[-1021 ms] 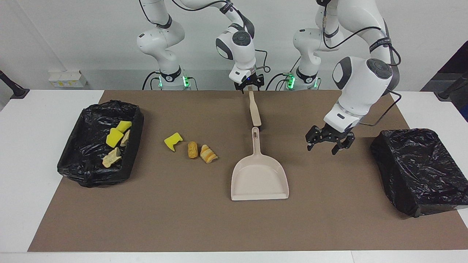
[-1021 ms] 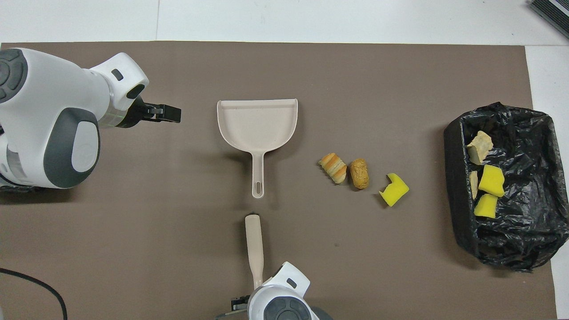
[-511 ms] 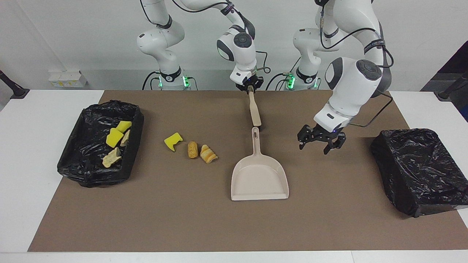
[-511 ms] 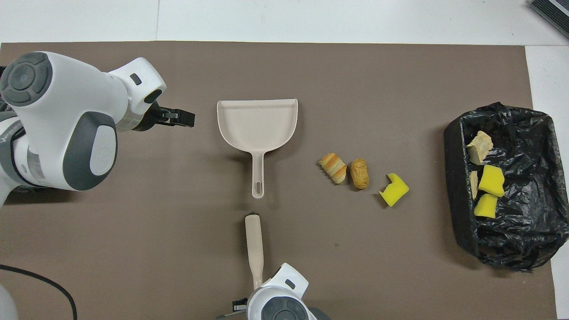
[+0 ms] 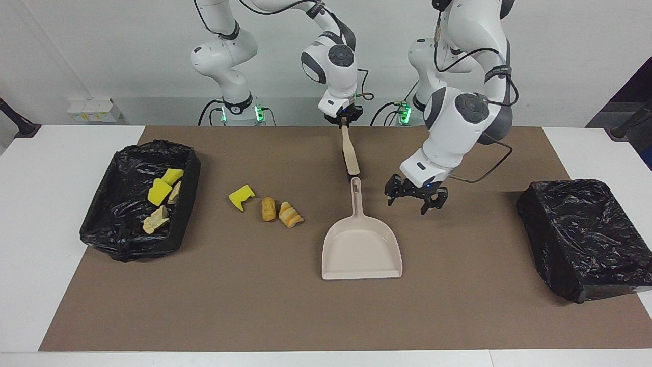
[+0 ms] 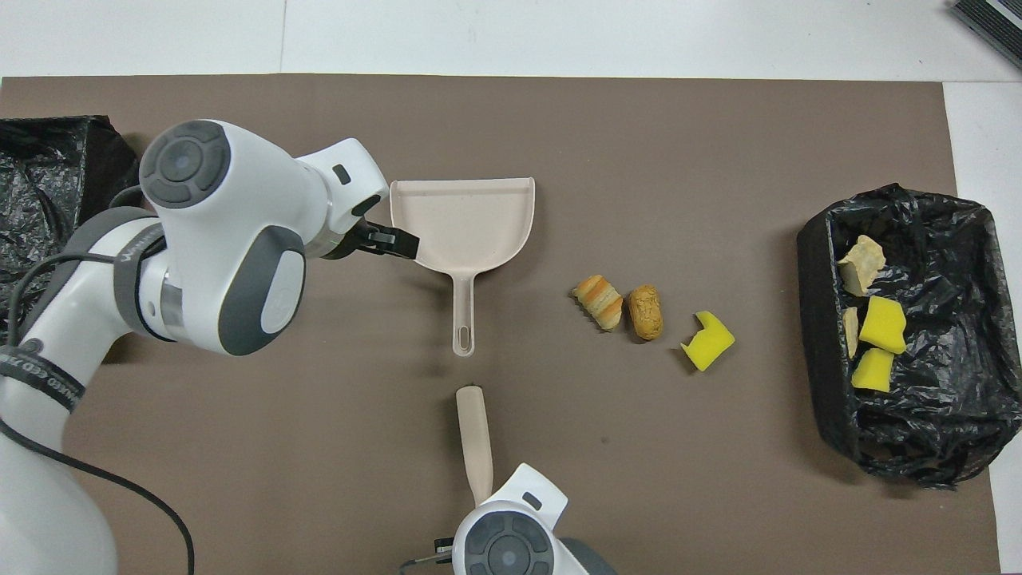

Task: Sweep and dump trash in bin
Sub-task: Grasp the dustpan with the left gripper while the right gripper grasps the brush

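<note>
Three bits of trash lie on the brown mat: a yellow sponge chunk (image 5: 241,197) (image 6: 708,341), a brown lump (image 5: 268,209) (image 6: 645,311) and a striped pastry (image 5: 290,214) (image 6: 599,301). More trash lies in the black-lined bin (image 5: 127,247) (image 6: 814,319) at the right arm's end. The beige dustpan (image 5: 361,244) (image 6: 463,220) lies flat, handle toward the robots. My right gripper (image 5: 345,118) is shut on the handle of the beige brush (image 5: 350,153) (image 6: 473,435). My left gripper (image 5: 415,199) (image 6: 391,239) hangs open well above the mat beside the dustpan's scoop.
A second black-bagged box (image 5: 586,234) (image 6: 48,176) stands at the left arm's end of the table. The brown mat (image 5: 254,306) covers most of the white table. The brush's black bristles (image 5: 353,177) sit close to the tip of the dustpan's handle.
My right gripper has shut on the brush handle and the brush has shifted slightly. My left gripper has travelled from near the bagged box toward the dustpan, still open.
</note>
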`<state>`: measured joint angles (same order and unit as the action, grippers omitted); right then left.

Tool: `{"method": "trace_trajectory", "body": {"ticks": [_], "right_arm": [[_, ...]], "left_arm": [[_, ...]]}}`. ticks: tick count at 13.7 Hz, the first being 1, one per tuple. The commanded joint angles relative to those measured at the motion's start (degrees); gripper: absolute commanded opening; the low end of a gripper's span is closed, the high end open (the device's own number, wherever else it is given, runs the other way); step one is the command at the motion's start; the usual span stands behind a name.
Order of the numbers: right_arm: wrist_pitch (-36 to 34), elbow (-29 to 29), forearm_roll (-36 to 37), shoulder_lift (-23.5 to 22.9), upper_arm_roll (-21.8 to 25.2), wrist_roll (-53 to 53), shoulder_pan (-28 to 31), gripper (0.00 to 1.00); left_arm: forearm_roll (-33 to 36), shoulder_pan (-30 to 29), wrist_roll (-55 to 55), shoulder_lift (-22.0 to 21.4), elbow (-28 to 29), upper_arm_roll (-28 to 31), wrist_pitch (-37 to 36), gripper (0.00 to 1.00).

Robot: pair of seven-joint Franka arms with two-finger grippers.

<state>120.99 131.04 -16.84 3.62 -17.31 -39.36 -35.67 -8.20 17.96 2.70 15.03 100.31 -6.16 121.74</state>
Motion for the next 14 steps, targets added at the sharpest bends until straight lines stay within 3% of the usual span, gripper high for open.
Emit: {"method": "trace_trajectory", "body": {"ticks": [1,6,9,11,14], "right_arm": [[-9.43,-0.44,0.84,7.87,-0.09,2.08,6.29,0.0],[-22.54,-1.48,4.79,14.75,0.08,14.72,20.52,0.0],[-21.95,-1.75,11.02,14.41,0.0,21.95,27.91,0.0],[-17.57,-1.49,13.06,13.01,-0.09,26.68,33.17,0.0],[-12.29,-1.49,18.04,9.59,-0.09,36.0,42.06,0.0]], "left_arm": [[-0.33,4.27,3.35,1.41,1.11,0.98,2.09,1.0],[-0.33,8.4,9.34,3.34,3.83,0.89,7.55,1.0],[-0.33,10.42,9.69,3.08,5.68,0.89,7.37,1.0],[-0.33,13.14,14.23,2.73,8.83,0.98,7.98,0.99],[-0.33,13.24,16.64,2.46,9.29,1.06,7.81,0.67]]}}
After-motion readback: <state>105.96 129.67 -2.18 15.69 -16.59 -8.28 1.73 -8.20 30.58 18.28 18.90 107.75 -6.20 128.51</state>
